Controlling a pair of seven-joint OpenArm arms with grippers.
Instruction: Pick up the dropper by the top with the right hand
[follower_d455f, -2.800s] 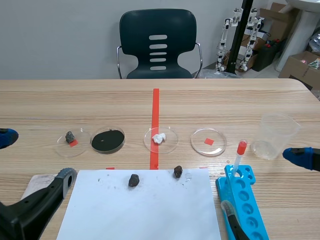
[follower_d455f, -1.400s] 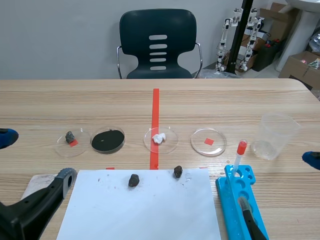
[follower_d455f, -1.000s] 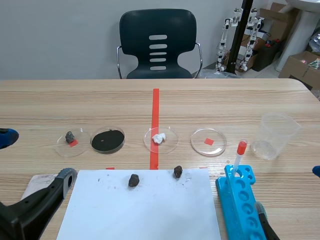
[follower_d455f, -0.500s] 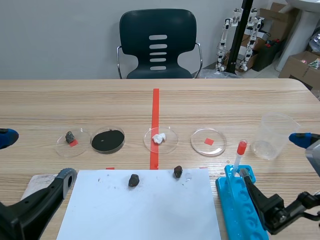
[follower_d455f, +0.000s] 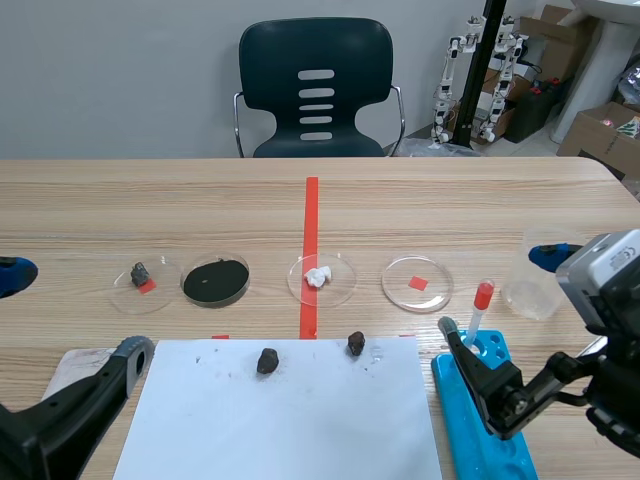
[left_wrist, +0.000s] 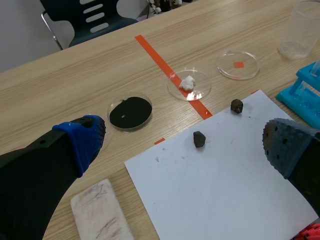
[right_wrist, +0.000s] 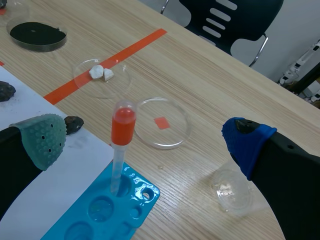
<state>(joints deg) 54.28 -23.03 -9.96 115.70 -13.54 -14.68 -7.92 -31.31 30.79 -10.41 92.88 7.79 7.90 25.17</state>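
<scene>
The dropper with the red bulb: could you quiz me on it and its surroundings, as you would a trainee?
1. True or false: the right fingers are shut on the clear plastic dropper with the orange-red bulb.
2. The dropper stands upright in: A) the blue plastic well rack; B) a glass bottle; C) a metal bowl.
3. What lies in the round clear dish on the red tape line?
Key: 1 false, they are open and not touching it; 2 A; 3 small white lumps.
</scene>
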